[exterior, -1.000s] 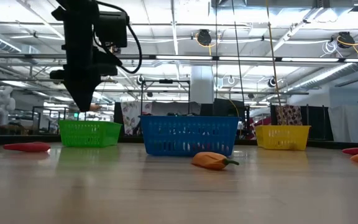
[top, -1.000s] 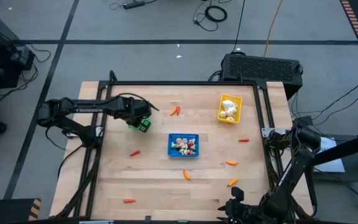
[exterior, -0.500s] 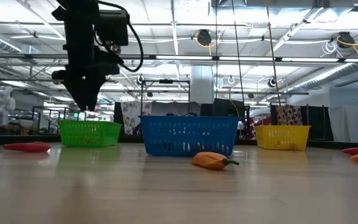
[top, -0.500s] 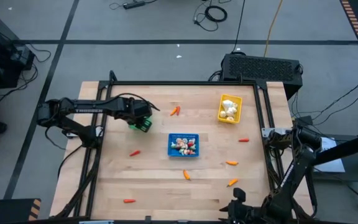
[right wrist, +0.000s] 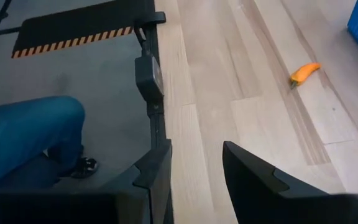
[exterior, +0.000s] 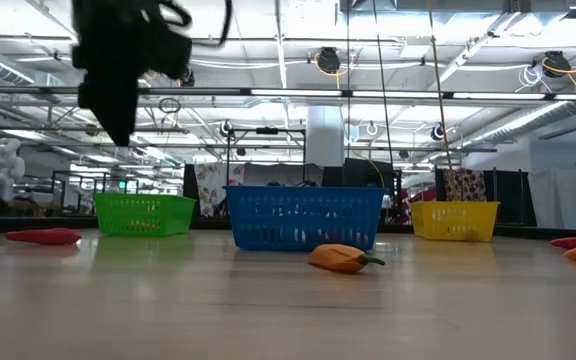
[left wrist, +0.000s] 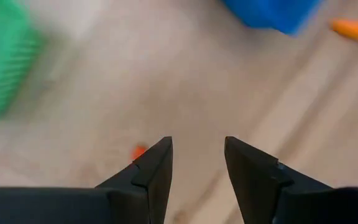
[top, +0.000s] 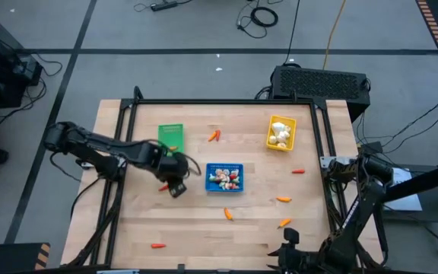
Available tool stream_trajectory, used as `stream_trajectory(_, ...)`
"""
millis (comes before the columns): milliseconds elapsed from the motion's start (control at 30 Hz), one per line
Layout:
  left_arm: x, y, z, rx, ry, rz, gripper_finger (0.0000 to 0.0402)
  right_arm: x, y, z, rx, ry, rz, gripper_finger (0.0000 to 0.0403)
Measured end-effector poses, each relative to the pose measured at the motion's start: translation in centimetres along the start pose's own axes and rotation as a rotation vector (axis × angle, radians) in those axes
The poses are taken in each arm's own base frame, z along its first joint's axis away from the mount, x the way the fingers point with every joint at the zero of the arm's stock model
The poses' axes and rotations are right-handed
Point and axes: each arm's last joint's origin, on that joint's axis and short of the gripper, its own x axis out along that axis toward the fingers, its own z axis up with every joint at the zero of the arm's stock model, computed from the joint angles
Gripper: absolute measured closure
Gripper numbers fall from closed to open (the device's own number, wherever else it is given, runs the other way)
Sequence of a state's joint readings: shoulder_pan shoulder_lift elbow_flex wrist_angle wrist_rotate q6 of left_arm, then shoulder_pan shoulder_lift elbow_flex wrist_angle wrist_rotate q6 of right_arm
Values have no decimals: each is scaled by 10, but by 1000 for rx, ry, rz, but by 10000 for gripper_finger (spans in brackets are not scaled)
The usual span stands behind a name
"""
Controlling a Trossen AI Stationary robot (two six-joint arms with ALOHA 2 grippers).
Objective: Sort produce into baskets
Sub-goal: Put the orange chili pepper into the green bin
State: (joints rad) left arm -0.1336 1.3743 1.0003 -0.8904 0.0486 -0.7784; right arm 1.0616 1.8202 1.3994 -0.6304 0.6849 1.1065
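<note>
left gripper (left wrist: 197, 158) jaws apart, empty | red piece (left wrist: 138, 151) just beside one jaw on surface (off-centre) | risk: descent nudges it away | right gripper (right wrist: 194, 165) jaws apart, idle

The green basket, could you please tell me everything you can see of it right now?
The green basket is a small rectangular tray, apparently plastic, with perforated sides. It sits upright on the wooden table near the far left, apart from the blue basket. From above, one orange piece shows inside near its front edge. Nothing grips it: the left tool, open, hangs nearer the front.
</note>
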Motion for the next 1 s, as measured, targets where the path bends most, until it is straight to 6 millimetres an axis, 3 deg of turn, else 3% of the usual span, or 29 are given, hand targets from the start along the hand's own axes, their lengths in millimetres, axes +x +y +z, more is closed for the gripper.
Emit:
stream_trajectory(333, -3, -48, -26, 165, -174, -111, 249, 5, -3, 5, 13, -3, -14, 268)
stream_trajectory(733, -3, -58, -53, 237, -127, -88, 249, 5, -3, 6, -38, -3, -15, 268)
stream_trajectory(1000, -7, -81, -97, 349, 15, -231, 249, 5, -3, 6, -18, 0, -12, 268)
